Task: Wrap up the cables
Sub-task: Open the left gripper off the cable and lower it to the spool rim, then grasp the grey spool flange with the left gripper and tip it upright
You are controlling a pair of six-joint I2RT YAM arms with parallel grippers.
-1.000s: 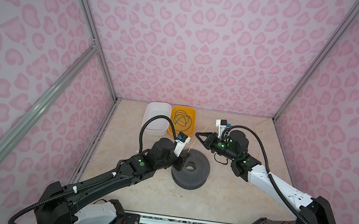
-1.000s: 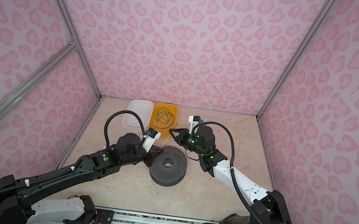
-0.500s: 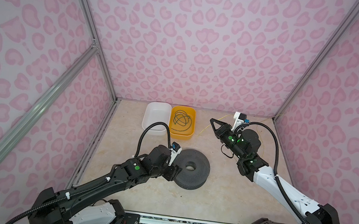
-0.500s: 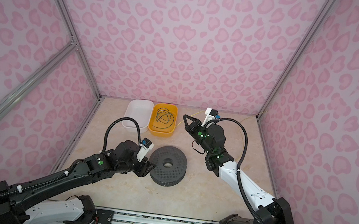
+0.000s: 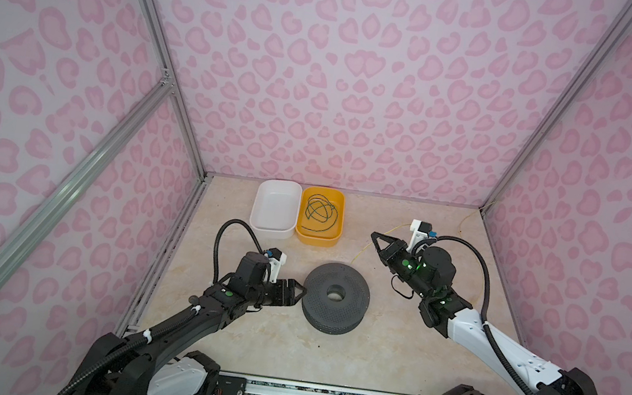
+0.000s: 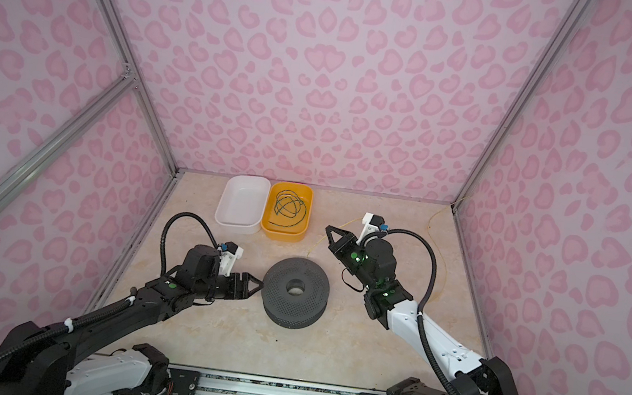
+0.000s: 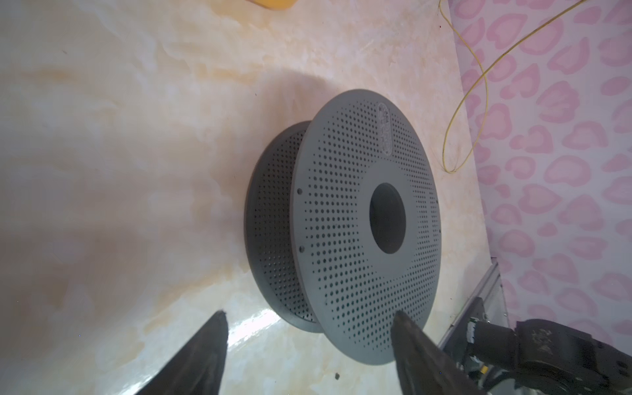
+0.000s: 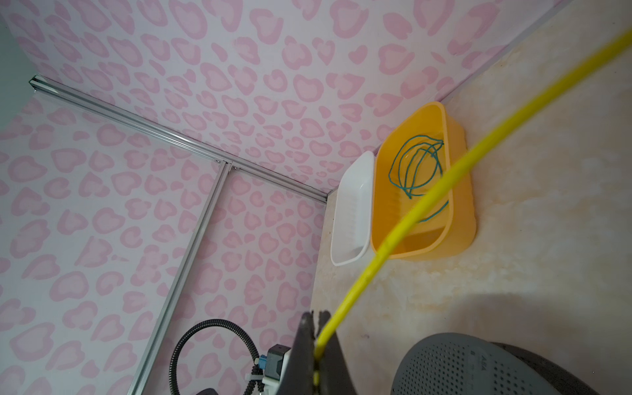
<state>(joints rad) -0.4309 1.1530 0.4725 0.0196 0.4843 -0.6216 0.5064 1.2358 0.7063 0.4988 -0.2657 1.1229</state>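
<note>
Yellow cable (image 8: 420, 207), clamped in clenched right hand (image 5: 375, 236), apart from grey spool (image 5: 351, 308); left hand (image 5: 300, 289) released, nearer, just beside spool rim.

We find both top views bright and evenly lit, dimming toward the corners. In the left wrist view a soft shadow crosses the marble floor (image 7: 119, 239), and glare gleams beside the blurred fingertips (image 7: 205, 349) of the left gripper (image 7: 309, 313). The yellow cable (image 8: 411, 219) is soft near the right wrist lens.
</note>
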